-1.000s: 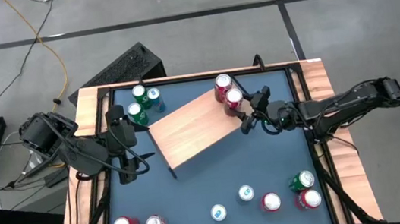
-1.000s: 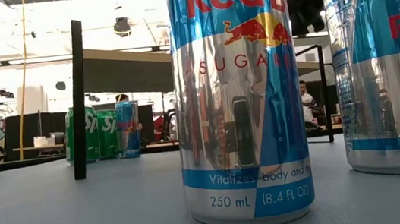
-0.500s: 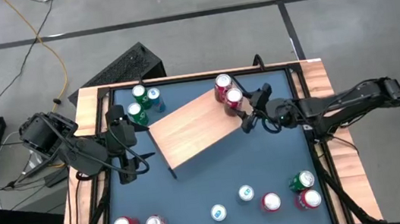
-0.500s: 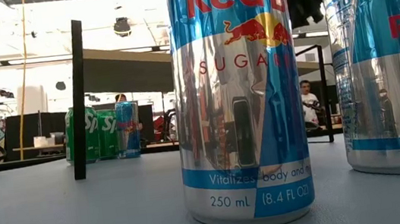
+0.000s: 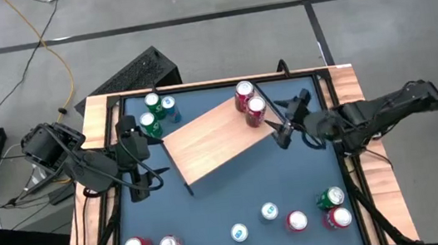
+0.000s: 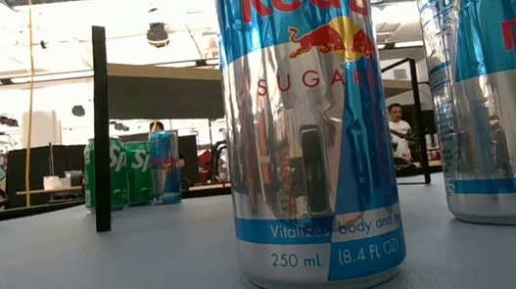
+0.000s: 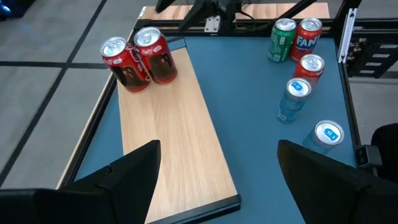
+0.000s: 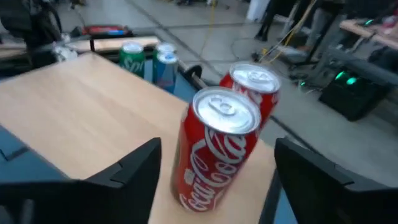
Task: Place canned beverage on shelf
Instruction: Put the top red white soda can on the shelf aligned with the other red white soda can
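**Right gripper backed off from the cans on the shelf**

The right gripper [image 5: 285,128], fingers apart and empty, sits just beside the shelf [image 5: 214,140] corner; the upright Coca-Cola can [image 8: 213,149] stands straight ahead of it on the board, touching a second red can [image 5: 244,95]. A second ago it was closer in. Farther off, the left gripper [image 5: 133,162] waits, open.

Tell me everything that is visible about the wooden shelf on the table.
The shelf is a flat rectangular board of light wood with visible grain and a thin dark edge, on black legs. It stands turned at an angle on the blue tabletop. Two red cans stand upright, close together, at its far right corner; the rest of its top is bare. The open right gripper is just beside that corner, not touching the board.
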You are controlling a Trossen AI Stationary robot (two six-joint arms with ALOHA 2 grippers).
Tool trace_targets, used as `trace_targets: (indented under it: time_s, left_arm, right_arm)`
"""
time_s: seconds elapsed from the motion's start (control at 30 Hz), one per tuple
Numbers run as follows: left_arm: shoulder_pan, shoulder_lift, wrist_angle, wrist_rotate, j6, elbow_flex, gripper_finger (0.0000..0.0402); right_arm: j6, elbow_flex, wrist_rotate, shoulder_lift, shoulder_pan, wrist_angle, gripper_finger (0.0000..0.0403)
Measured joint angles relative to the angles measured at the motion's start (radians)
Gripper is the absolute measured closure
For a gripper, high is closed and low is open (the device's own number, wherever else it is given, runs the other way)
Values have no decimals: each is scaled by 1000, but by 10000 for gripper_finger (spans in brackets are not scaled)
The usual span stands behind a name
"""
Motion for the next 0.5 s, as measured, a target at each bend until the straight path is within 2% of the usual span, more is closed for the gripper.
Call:
trace_targets:
  time_s: [0.1, 0.17, 0.3, 0.4, 0.43, 0.5]
  left_arm:
    - [0, 0, -1, 13, -6, 0, 93]
    - [0, 0, -1, 14, -7, 0, 93]
    - [0, 0, -1, 0, -2, 0, 93]
    - [0, 0, -1, -29, 4, 0, 93]
    - [0, 0, -1, -32, 4, 0, 93]
    - [0, 0, -1, -32, 0, 0, 93]
  right_arm:
    - [104, 4, 97, -6, 92, -77, 153]
    - [190, 3, 116, 7, 141, -100, 194]
    - [270, -13, 142, 75, 181, -122, 301]
    - [271, -13, 169, 133, 173, -114, 377]
    - [265, -13, 169, 150, 165, -110, 389]
    - [263, -13, 167, 188, 146, -109, 390]
